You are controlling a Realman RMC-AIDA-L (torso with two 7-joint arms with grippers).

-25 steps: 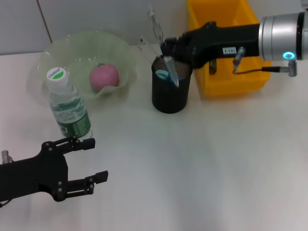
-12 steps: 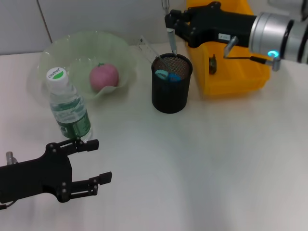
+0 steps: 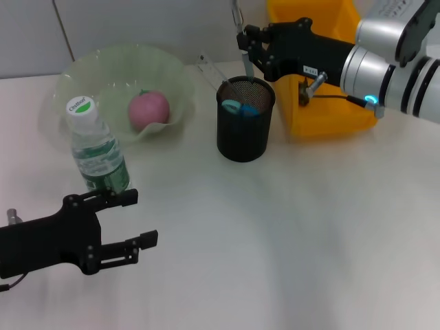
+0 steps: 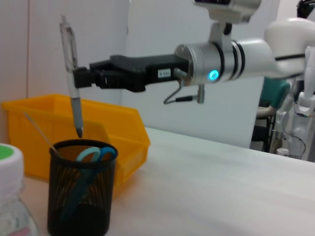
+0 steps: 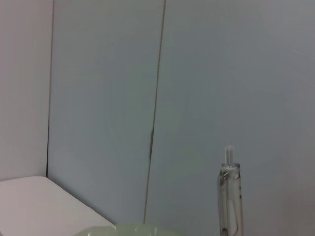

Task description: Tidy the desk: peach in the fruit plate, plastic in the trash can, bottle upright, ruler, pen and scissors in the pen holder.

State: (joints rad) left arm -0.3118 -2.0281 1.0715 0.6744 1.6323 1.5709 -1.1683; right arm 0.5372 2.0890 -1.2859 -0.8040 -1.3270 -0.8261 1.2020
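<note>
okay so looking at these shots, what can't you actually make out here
- Trash can contents: head view, the right arm covers most of the inside.
- Pen top: head view, cut off by the frame edge.
- Pen holder bottom: mesh and rim hide how deep the scissors and ruler sit.
- Right gripper: absent from the right wrist view.
- Bottle base: left gripper partly covers it.

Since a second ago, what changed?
The right gripper turned the pen upright over the pen holder; it now hangs upright, tip just above the rim. The left gripper shifted slightly. Bottle, peach and scissors unchanged.
</note>
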